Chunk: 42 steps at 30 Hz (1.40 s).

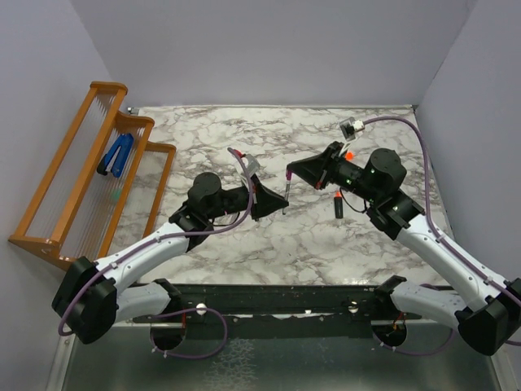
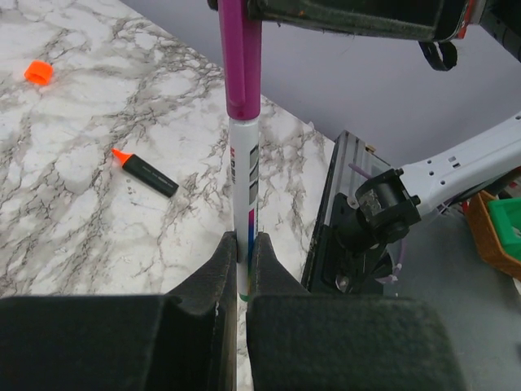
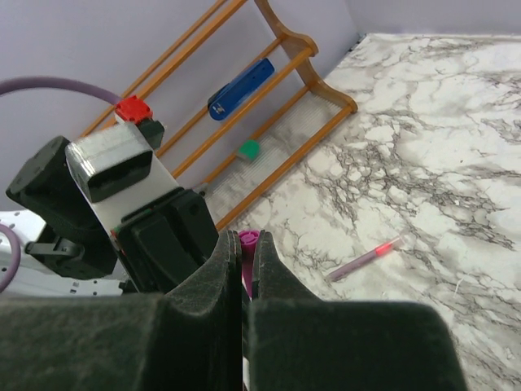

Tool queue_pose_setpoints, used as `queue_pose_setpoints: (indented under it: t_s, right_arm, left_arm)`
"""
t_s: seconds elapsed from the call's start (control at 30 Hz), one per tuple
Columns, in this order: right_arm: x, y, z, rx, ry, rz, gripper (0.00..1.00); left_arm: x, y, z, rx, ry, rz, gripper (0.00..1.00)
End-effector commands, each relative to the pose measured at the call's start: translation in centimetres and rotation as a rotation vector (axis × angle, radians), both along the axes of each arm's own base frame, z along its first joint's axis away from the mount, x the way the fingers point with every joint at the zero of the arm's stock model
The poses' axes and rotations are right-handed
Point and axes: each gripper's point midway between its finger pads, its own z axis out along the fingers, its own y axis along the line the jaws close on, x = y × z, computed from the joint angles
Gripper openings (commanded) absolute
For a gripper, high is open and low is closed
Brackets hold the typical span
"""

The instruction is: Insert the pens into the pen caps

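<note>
Right gripper: clamped on magenta cap
Pink pen: lying flat on marble table — well apart
Wooden rack: blue clip on it

The thin white-grey pen, with printed bands on its barrel, is clamped at one end between the fingers of the left pincer and runs straight out from it; its far end sits inside the magenta-purple cap, which the right pincer grips; the black marker lies flat on the marble surface, uncapped, its orange-red tip bare; the bright orange cap lies apart from it; the dull pink pen lies flat, one end bright pink-red.
</note>
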Motion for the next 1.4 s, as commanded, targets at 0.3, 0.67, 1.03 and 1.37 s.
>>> queue_pose_setpoints:
  t_s: [0.3,0.67,1.03,1.37]
  right_arm:
    - [-3.6,0.4,-6.3,-0.104,0.158,0.113,0.01]
    - [-1.5,0.4,-3.8,-0.145,0.08,0.051,0.48]
    - [0.4,0.7,-1.1,-0.162,-0.007,0.013,0.58]
    - [1.1,1.3,-1.2,-0.154,-0.012,0.017,0.56]
  left_arm:
    - [5.5,1.9,8.6,-0.12,-0.203,0.143,0.0]
    - [4.6,0.8,6.4,-0.075,-0.166,0.029,0.0]
    - [3.5,1.0,4.6,-0.032,-0.14,-0.018,0.0]
    - [2.8,0.9,4.6,-0.032,-0.14,-0.05,0.0]
